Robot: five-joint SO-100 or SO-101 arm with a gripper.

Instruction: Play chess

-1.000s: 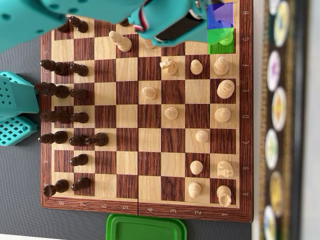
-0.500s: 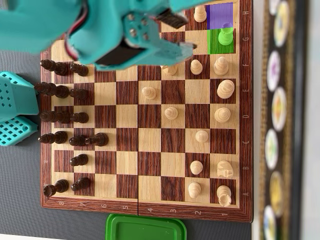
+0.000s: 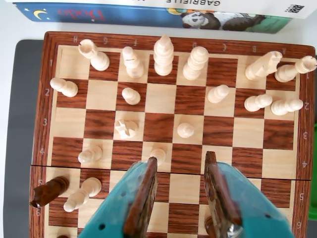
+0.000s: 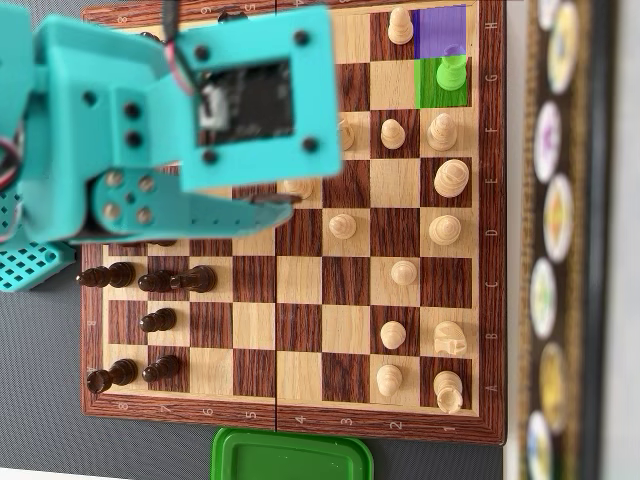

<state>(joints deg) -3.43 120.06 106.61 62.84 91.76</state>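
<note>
In the wrist view my gripper (image 3: 181, 157) is open above the middle of the wooden chessboard (image 3: 290, 171). Its two brown-padded fingers (image 3: 143, 198) straddle one file with nothing between them. A light pawn (image 3: 158, 153) stands just beyond the left fingertip. Further out are a light knight (image 3: 126, 129) and another light pawn (image 3: 185, 130), and the light back rank (image 3: 163, 54) lines the far edge. In the overhead view the teal arm (image 4: 200, 120) covers the board's upper left and hides all but one finger of the jaws. Dark pieces (image 4: 190, 278) stand at the left. Purple (image 4: 441, 30) and green (image 4: 436, 95) patches mark two squares at the top right.
A dark piece (image 3: 49, 191) leans near the board's left edge in the wrist view, with a light piece (image 3: 81, 193) beside it. Books (image 3: 148, 12) lie beyond the far edge. In the overhead view a green lid (image 4: 290, 455) sits below the board and a teal base (image 4: 30, 260) at its left.
The arm has swung from the board's top edge down over its upper-left and middle area. The light pieces at the top right, hidden one second ago, are now uncovered.
</note>
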